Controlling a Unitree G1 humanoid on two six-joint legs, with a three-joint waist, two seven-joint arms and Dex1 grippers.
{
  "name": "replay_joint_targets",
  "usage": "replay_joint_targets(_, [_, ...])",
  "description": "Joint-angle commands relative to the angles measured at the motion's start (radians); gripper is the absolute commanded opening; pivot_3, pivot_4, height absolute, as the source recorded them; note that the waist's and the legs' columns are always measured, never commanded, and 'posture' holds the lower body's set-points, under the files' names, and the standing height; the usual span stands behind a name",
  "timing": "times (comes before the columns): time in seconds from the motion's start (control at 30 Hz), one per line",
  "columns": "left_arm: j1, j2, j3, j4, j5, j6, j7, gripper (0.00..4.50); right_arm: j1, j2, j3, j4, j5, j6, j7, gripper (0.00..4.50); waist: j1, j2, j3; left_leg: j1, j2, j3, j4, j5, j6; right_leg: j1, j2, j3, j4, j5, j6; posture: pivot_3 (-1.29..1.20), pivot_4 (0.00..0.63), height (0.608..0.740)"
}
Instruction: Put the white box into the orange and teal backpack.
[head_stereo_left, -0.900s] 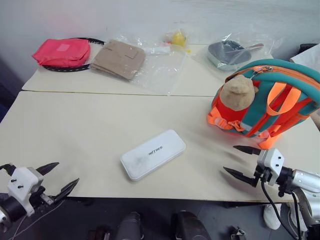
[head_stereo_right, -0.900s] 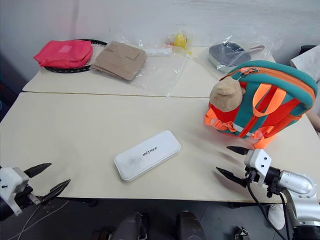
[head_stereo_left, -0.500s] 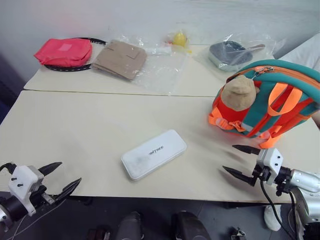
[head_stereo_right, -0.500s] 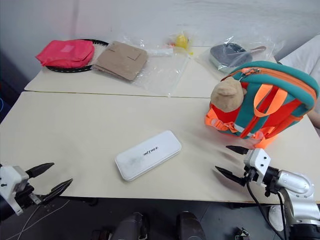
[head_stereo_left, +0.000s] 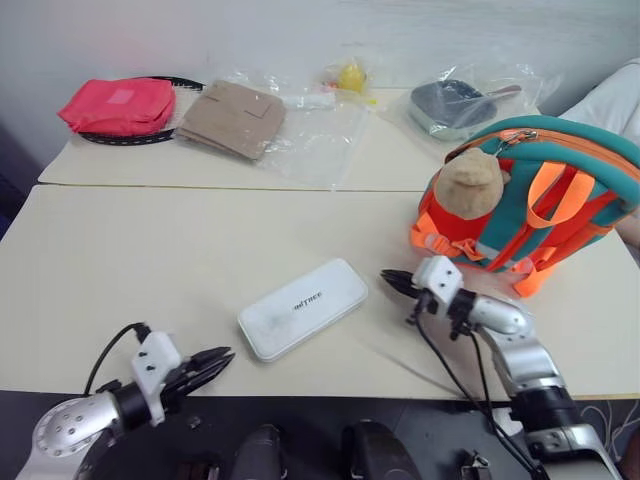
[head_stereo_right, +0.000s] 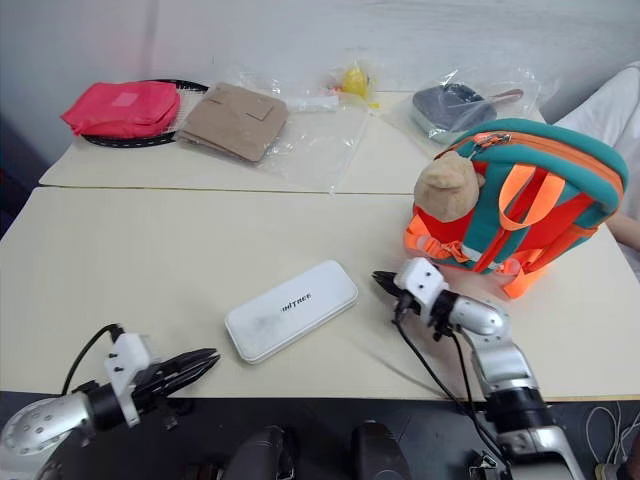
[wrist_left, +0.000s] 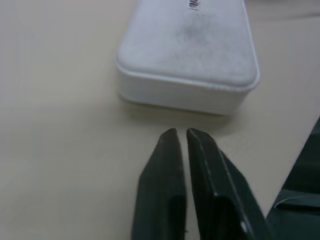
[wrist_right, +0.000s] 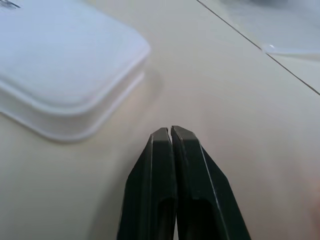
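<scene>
The white box (head_stereo_left: 302, 307) lies flat on the near table, lettering up, also seen in the left wrist view (wrist_left: 190, 65) and right wrist view (wrist_right: 60, 75). My left gripper (head_stereo_left: 222, 358) is shut and empty just off the box's near left end, at the table's front edge. My right gripper (head_stereo_left: 390, 281) is shut and empty close to the box's far right end, low over the table. The orange and teal backpack (head_stereo_left: 545, 205) stands at the right with its tan plush ball (head_stereo_left: 470, 182) facing the table's middle.
On the far table lie a pink-red pouch (head_stereo_left: 118, 104), a tan flat pouch (head_stereo_left: 232, 118), clear plastic bags (head_stereo_left: 318, 135), a small yellow item (head_stereo_left: 350, 76) and a bagged dark item (head_stereo_left: 455, 102). A seam (head_stereo_left: 230, 186) joins both tables. A white sleeve (head_stereo_left: 612, 98) shows at far right.
Both grippers have gone from open to shut and moved in toward the box, the left from the near left corner, the right from the near right edge. The box and backpack stay put.
</scene>
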Motion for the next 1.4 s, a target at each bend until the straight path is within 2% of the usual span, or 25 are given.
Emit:
replay_joint_targets(0.03, [-0.049, 0.012, -0.047, 0.011, 0.038, 0.004, 0.015, 0.03, -0.052, 0.024, 0.017, 0.031, -0.002, 0.012, -0.001, 0.00, 0.000, 0.000, 0.000, 0.000, 0.000, 0.000, 0.000, 0.000, 0.000, 0.000, 0.000, 0.000, 0.000, 0.000, 0.000, 0.00, 0.150, 0.740])
replay_joint_targets(0.2, [-0.124, 0.019, -0.069, 0.061, 0.042, 0.013, 0.014, 0.03, -0.065, 0.022, 0.030, 0.019, 0.035, 0.047, 0.070, 0.00, -0.001, 0.000, 0.000, 0.000, 0.000, 0.000, 0.001, 0.000, 0.000, 0.000, 0.000, 0.000, 0.001, 0.000, 0.000, 0.00, 0.150, 0.740])
replay_joint_targets(0.47, [-0.271, 0.020, -0.148, 0.176, 0.076, 0.009, -0.009, 0.03, 0.057, -0.061, -0.002, -0.186, 0.147, 0.169, 0.170, 0.00, 0.006, 0.000, 0.000, 0.000, 0.000, 0.000, 0.002, 0.000, 0.001, 0.000, -0.001, -0.001, 0.001, 0.000, 0.000, 0.00, 0.150, 0.740])
replay_joint_targets(0.7, [-0.388, 0.010, -0.185, 0.274, 0.097, -0.011, -0.010, 0.03, 0.160, -0.142, -0.054, -0.293, 0.172, 0.285, 0.153, 0.00, 0.021, 0.000, 0.000, 0.000, 0.000, 0.000, 0.002, 0.000, 0.001, 0.000, -0.001, -0.001, 0.001, 0.000, 0.000, 0.00, 0.150, 0.740])
replay_joint_targets(0.83, [-0.387, 0.040, -0.170, 0.310, 0.106, -0.015, -0.019, 0.03, 0.190, -0.154, -0.075, -0.325, 0.178, 0.304, 0.133, 0.00, 0.020, 0.000, 0.000, 0.000, 0.000, 0.000, 0.002, 0.000, 0.001, 0.000, -0.001, 0.000, 0.001, 0.000, 0.000, 0.00, 0.150, 0.740])
replay_joint_targets(1.1, [-0.248, 0.198, -0.021, 0.308, 0.009, 0.024, -0.147, 0.03, 0.214, -0.142, -0.083, -0.351, 0.165, 0.293, 0.085, 0.00, -0.005, 0.001, 0.000, 0.001, 0.001, 0.000, -0.001, 0.000, 0.000, 0.000, 0.000, 0.000, 0.001, 0.000, 0.000, 0.00, 0.150, 0.740])
replay_joint_targets(1.23, [-0.216, 0.174, 0.039, 0.227, -0.089, 0.033, -0.165, 0.03, 0.203, -0.131, -0.074, -0.332, 0.155, 0.274, 0.066, 0.00, -0.003, 0.001, 0.000, 0.001, 0.001, 0.000, -0.002, 0.000, 0.000, -0.001, 0.000, -0.001, 0.000, 0.000, 0.000, 0.00, 0.150, 0.740])
replay_joint_targets(1.4, [-0.281, 0.108, 0.025, 0.201, -0.098, 0.069, -0.079, 0.03, 0.168, -0.100, -0.042, -0.325, 0.147, 0.269, 0.056, 0.00, 0.010, 0.001, 0.000, 0.000, 0.000, -0.001, 0.001, 0.000, 0.001, 0.000, -0.001, -0.001, 0.000, 0.000, 0.000, 0.00, 0.150, 0.740])
